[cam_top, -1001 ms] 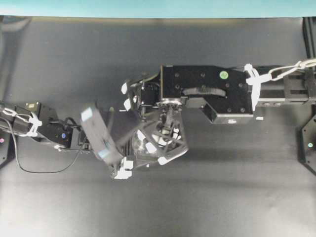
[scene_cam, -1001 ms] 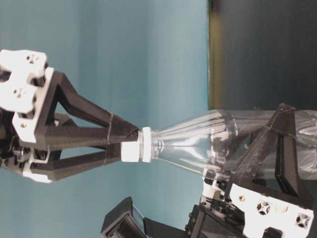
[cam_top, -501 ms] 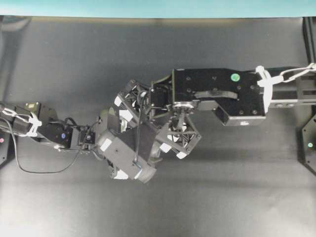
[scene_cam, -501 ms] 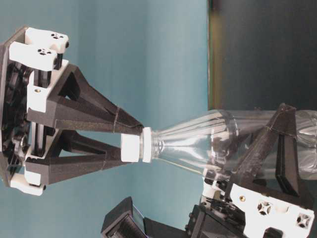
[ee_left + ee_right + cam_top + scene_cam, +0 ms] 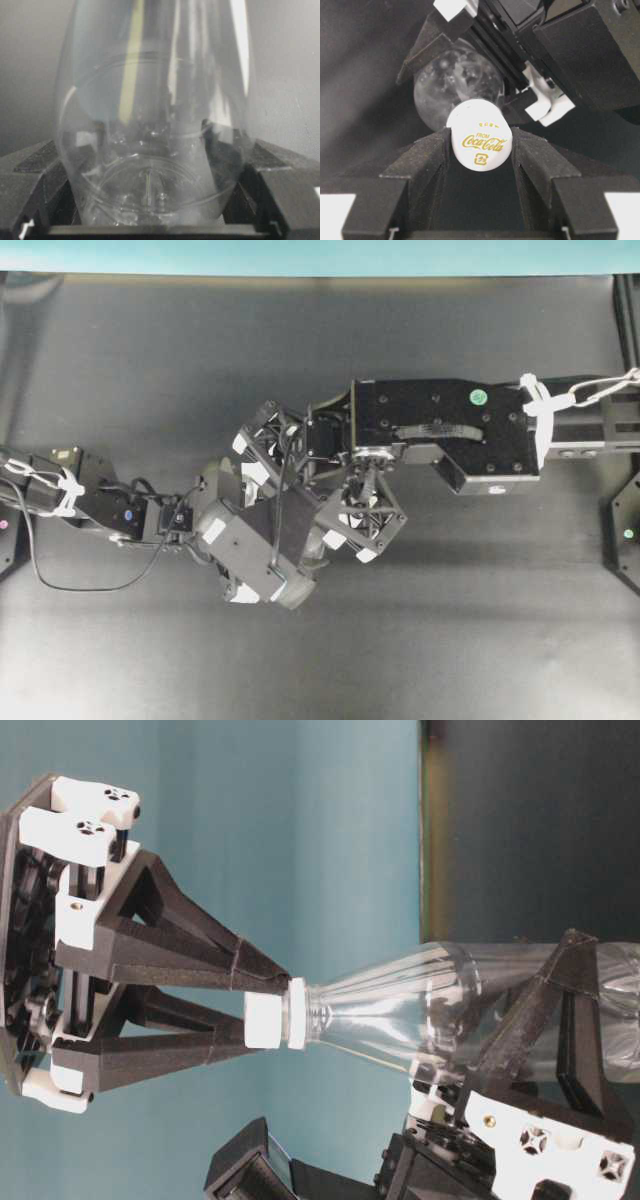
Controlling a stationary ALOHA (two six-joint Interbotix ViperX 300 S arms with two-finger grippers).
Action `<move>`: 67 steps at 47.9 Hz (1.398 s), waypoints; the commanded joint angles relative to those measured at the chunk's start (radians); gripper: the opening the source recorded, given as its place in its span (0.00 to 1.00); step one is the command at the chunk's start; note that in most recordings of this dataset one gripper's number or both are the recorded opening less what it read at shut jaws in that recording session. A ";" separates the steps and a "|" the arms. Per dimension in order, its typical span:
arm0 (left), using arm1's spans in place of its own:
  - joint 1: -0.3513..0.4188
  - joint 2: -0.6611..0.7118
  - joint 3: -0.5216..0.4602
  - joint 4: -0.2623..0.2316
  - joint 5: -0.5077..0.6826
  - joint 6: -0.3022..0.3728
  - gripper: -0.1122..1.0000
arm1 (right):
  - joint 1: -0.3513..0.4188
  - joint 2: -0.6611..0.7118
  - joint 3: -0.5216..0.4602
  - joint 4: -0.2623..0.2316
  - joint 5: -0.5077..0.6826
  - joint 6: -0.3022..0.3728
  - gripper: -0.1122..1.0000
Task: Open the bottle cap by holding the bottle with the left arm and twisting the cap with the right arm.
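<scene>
**Cap gripped for twisting, bottle held fast**

The white cap (image 5: 480, 141) is pinched between the right gripper's (image 5: 480, 150) fingers (image 5: 215, 970); the clear bottle (image 5: 430, 1015) is clamped at its body by the left gripper (image 5: 152, 175), upright on the table (image 5: 150, 360). The twisting step is judged under way; a further turn is called for, the bottle held unmoved. From overhead the bottle is almost wholly masked by both arms; whether the thread is loosened cannot be made out.
</scene>
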 commanded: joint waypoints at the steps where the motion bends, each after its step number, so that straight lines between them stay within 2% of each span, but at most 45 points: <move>1: -0.017 0.002 -0.003 0.005 0.006 -0.005 0.81 | -0.008 -0.005 -0.005 -0.005 -0.008 0.025 0.45; 9: -0.017 0.002 -0.003 0.005 0.008 -0.006 0.81 | -0.008 -0.008 -0.002 -0.005 -0.015 0.067 0.45; 11: -0.017 0.002 -0.003 0.003 0.017 -0.006 0.81 | -0.008 -0.011 -0.002 -0.005 -0.017 0.077 0.47; 18: -0.018 0.002 -0.014 0.005 0.066 -0.006 0.81 | -0.003 -0.020 0.000 -0.008 -0.040 0.114 0.72; 23: -0.018 0.002 -0.021 0.005 0.072 -0.006 0.81 | 0.005 -0.023 0.000 -0.028 -0.064 0.153 0.80; 31: -0.018 0.003 -0.026 0.005 0.072 -0.005 0.81 | 0.020 -0.048 0.002 -0.052 -0.064 0.225 0.80; 37: -0.018 0.003 -0.025 0.003 0.075 -0.005 0.81 | 0.023 -0.087 0.006 -0.052 -0.060 0.285 0.80; 50: -0.020 0.003 -0.025 0.005 0.077 -0.005 0.81 | 0.037 -0.221 0.066 -0.052 -0.091 0.476 0.80; 59: -0.018 0.003 -0.025 0.005 0.077 -0.005 0.81 | 0.038 -0.339 0.160 -0.052 -0.192 0.595 0.80; 67: -0.018 0.003 -0.023 0.005 0.077 -0.005 0.81 | 0.046 -0.457 0.319 -0.052 -0.345 0.704 0.80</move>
